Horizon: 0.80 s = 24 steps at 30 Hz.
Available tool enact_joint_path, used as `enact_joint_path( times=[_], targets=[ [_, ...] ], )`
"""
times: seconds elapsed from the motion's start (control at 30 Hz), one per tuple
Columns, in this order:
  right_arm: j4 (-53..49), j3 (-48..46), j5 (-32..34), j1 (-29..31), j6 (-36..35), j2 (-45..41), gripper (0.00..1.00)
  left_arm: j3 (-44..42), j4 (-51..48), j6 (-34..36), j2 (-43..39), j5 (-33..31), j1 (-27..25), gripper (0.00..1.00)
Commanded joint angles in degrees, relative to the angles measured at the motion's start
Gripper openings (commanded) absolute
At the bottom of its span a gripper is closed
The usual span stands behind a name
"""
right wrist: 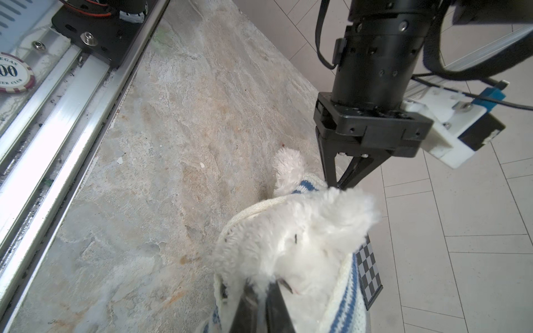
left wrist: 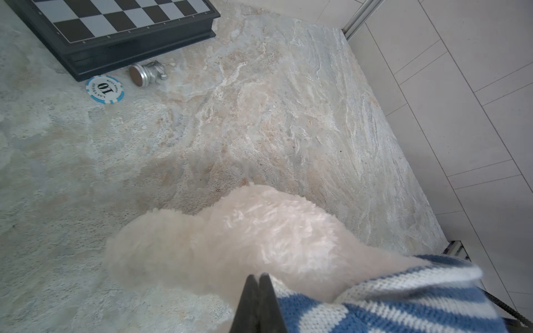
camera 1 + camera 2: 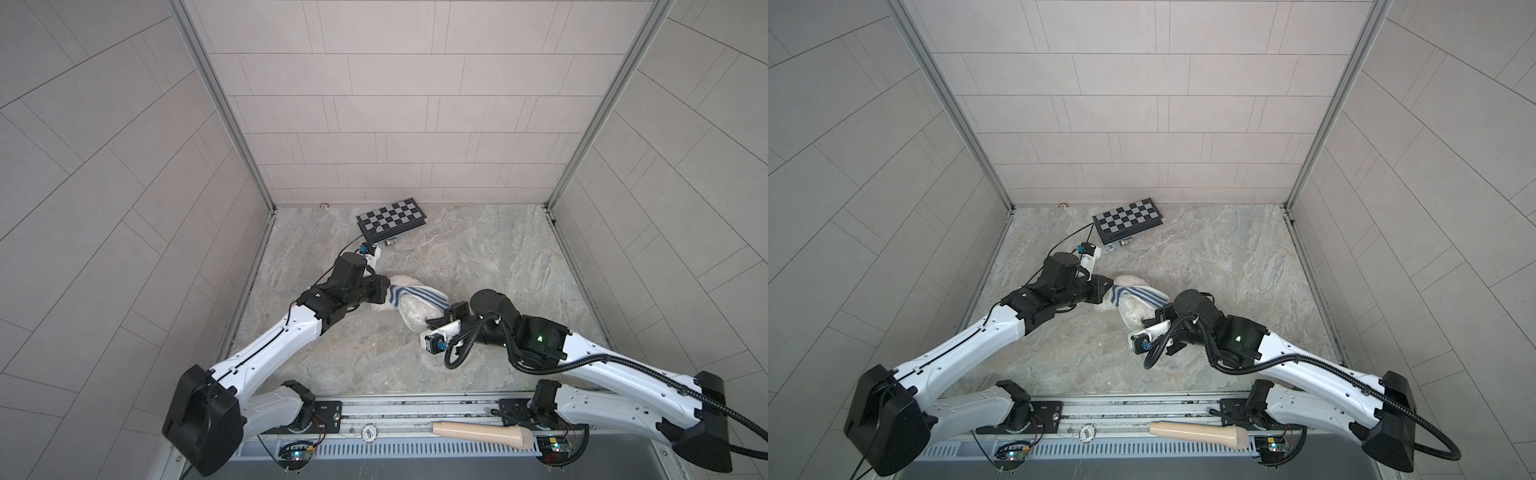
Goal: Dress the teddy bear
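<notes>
The teddy bear point(image 3: 413, 318) point(image 3: 1133, 316), fluffy and white, lies in the middle of the stone table between my two grippers. A blue-and-white striped shirt point(image 3: 415, 293) point(image 3: 1138, 293) is stretched over it from one gripper to the other. My left gripper point(image 3: 390, 291) point(image 2: 258, 277) is shut on the shirt point(image 2: 375, 305) at the bear's point(image 2: 245, 236) left end. My right gripper point(image 3: 446, 309) point(image 1: 265, 285) is shut at the shirt's point(image 1: 346, 294) other end, with white fluff showing between its fingers. The bear's fur point(image 1: 311, 230) bulges out of the shirt's opening. The left gripper point(image 1: 337, 186) shows beyond it.
A chessboard point(image 3: 390, 218) point(image 2: 121, 26) lies at the back, with a silver chess piece point(image 2: 147, 74) and a blue poker chip point(image 2: 104, 88) beside it. A beige cylinder point(image 3: 478, 432) and a second chip point(image 1: 11, 73) rest on the front rail. Walls enclose three sides.
</notes>
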Motion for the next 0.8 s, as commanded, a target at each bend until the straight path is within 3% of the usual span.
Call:
enact_joint_path(
  times=[0.0,0.33,0.53,0.77],
  targets=[
    [-0.49,-0.15,-4.37,0.84,-0.71,-2.24,0.00,-0.62,-2.38,0.73,0.30,-9.35,1.87,0.00],
    [3.28,-0.75,-2.37,0.83,3.36,-3.78,0.00,-2.17,-2.65,1.77,-1.60,-8.78,-1.36,0.00],
    [2.62,1.30,-1.40,0.00,7.21,-1.70,0.00,-5.19,-1.11,3.78,-9.01,-6.33,-4.42,0.00],
    [1.37,1.13,-4.73,-0.35,5.37,-1.97,0.00,-2.14,-6.76,7.74,-17.31,-6.52,-4.59,0.40]
  ],
)
